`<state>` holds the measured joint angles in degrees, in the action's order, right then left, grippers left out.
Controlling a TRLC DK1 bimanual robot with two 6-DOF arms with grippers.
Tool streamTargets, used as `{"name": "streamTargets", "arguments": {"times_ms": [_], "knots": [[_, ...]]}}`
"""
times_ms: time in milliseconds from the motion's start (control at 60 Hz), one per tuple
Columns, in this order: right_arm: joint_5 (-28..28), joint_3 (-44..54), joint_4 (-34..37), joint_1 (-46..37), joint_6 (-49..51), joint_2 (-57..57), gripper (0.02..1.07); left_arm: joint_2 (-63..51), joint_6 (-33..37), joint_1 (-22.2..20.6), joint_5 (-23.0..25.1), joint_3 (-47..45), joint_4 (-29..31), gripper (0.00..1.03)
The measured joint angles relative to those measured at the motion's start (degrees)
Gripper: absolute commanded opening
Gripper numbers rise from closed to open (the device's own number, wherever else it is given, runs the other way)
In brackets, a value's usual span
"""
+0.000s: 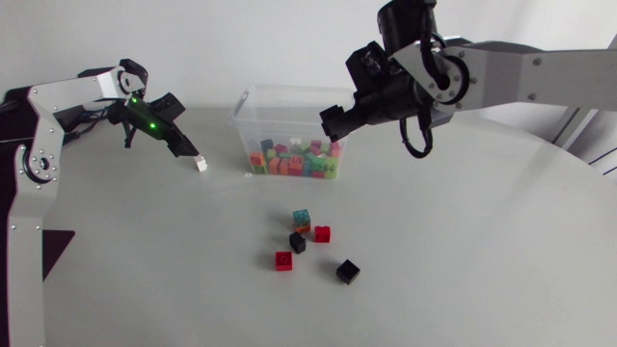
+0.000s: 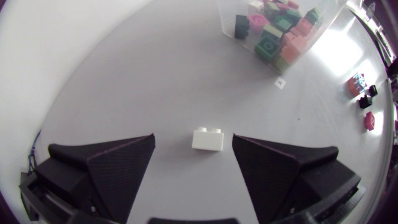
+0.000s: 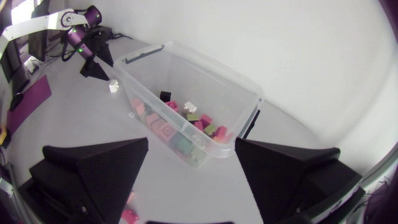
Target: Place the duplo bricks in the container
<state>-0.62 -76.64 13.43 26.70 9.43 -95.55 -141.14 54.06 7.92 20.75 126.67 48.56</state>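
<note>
From the head view, my left gripper (image 1: 186, 146) sits low over the table beside a white brick (image 1: 201, 164), left of the clear container (image 1: 241, 130). The container already holds many coloured bricks. My right gripper (image 1: 334, 122) hangs in front of the container's right end. Five loose bricks lie together nearer the front: a teal brick (image 1: 302, 218), two red bricks (image 1: 322, 233) (image 1: 283, 260) and two black bricks (image 1: 298, 243) (image 1: 348, 271).

In the left wrist view, my fingers (image 2: 118, 158) stand wide apart with the white brick on the table between them, touching neither.

In the right wrist view, my fingers (image 3: 106, 165) are spread and hold nothing, with the container beyond them.
</note>
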Motion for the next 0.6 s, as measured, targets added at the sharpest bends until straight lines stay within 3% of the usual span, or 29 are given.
{"name": "streamTargets", "arguments": {"times_ms": [600], "knots": [[0.37, 9.73, -1.49, 0.00, 0.24, 6.49, 1.03, -3.65, 1.20, 0.00, 0.02, 1.33, 0.11, 0.86]]}}
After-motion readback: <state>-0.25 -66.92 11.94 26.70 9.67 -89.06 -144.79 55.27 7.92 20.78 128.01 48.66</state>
